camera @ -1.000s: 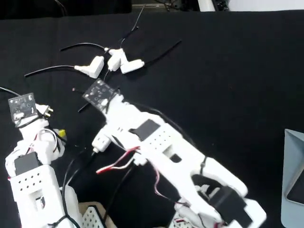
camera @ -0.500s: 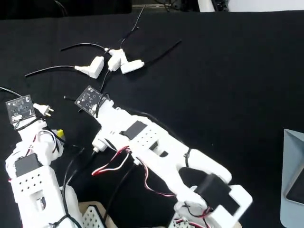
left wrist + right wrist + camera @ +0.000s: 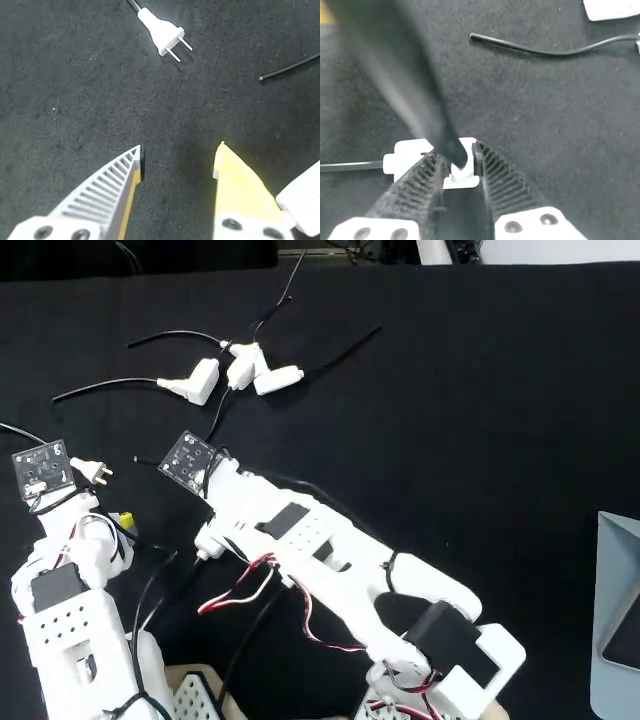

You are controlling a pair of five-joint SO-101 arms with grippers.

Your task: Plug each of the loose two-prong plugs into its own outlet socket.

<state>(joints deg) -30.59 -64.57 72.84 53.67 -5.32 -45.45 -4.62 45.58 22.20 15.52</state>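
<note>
The right end effector point(image 3: 462, 165) is clamped at a small white body point(image 3: 410, 155) lying on the black table point(image 3: 480, 440). Its ribbed fingers point(image 3: 502, 182) press in from both sides. The body's long axis runs crosswise to the fingers, and a thin black lead leaves its free end. Whether this piece is a plug or a socket cannot be told, because a blurred dark cable point(image 3: 405, 85) crosses in front of it. A loose black wire point(image 3: 545, 50) lies on the table beyond the grip. The left end effector point(image 3: 179, 150) has its fingers spread wide apart with nothing between them, and it hangs over bare cloth. Ahead of it, well apart from the fingertips, the two-prong plug point(image 3: 162, 34) lies flat with both prongs clear of the table's other things. In the high view the plug point(image 3: 93, 472) sits just beside the left arm's camera board point(image 3: 42, 468). Its long axis runs across the table and its prongs point toward the right arm. At the far side, a cluster of white outlet pieces point(image 3: 245, 368) lies close together on black leads. A grey bin point(image 3: 618, 610) stands at the table's right edge.
</note>
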